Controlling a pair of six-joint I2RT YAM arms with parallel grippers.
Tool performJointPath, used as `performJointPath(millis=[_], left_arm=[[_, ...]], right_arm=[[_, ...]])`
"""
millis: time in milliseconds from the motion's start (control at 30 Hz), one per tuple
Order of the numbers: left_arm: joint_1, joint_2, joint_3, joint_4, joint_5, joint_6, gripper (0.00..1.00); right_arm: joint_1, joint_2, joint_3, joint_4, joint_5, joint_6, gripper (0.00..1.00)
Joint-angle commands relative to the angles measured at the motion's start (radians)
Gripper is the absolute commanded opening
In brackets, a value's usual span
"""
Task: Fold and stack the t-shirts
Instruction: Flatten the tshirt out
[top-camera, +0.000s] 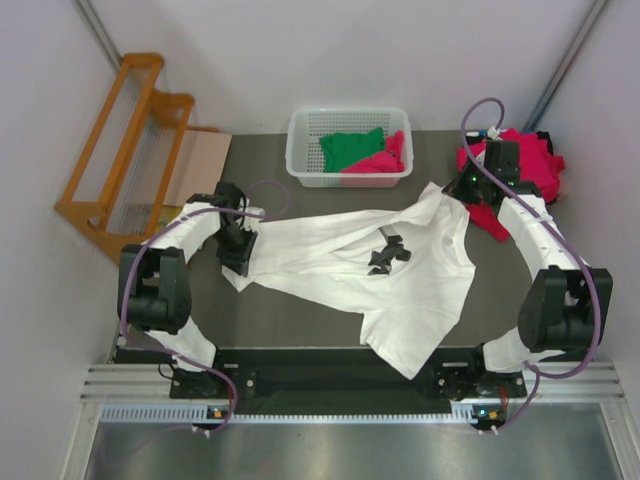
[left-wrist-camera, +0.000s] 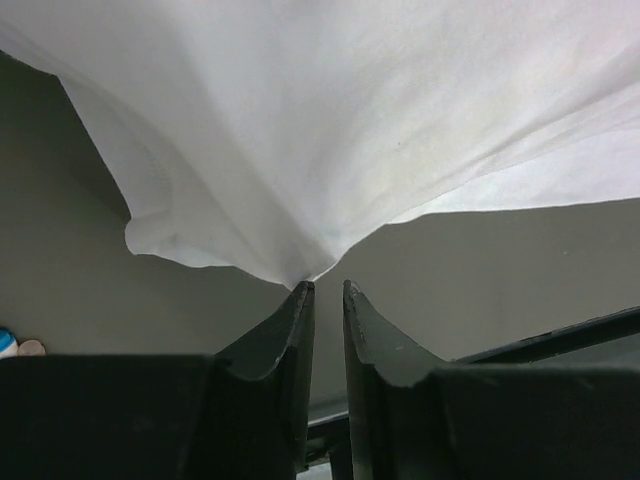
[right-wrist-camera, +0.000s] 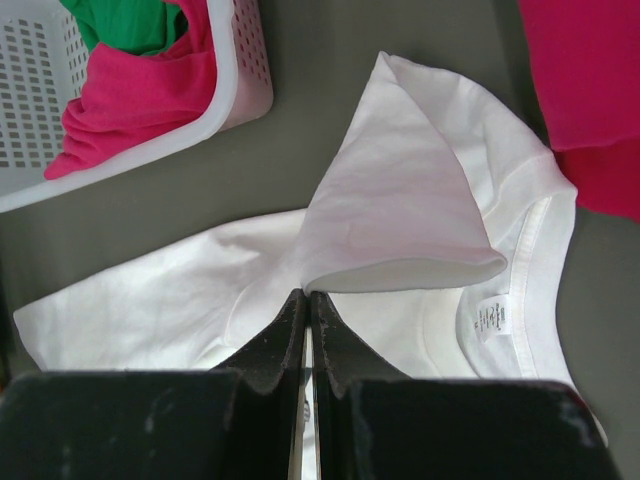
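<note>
chest print (top-camera: 388, 252) unreadable, pink shirts (top-camera: 545, 168) partly behind right arm (top-camera: 535, 235)

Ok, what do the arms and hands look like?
The left arm and right arm have white links between bulky black joints, each carrying a lilac cable. The left hand and right hand have dark, tapered fingers with scuffed edges.

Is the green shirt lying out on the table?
No, the green t-shirt sits inside the white basket, next to a pink one.
</note>
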Motion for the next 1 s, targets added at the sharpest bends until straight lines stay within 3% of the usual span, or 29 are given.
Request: performJointPath(millis=[0, 167, 967], left_arm=[[-0.004, 0.002, 0.014, 0.031, 0.001, -0.010, 0.24], [-0.004, -0.007, 0.009, 0.041, -0.026, -0.010, 0.32], [-0.001, -0.007, -0.020, 0.069, -0.058, -0.023, 0.31]], right_arm=[[-0.003, 0.003, 0.009, 0.041, -0.002, -0.015, 0.00], [-0.003, 0.004, 0.008, 0.041, -0.002, -0.017, 0.00], [-0.002, 0.004, 0.005, 0.043, -0.002, -0.015, 0.00]])
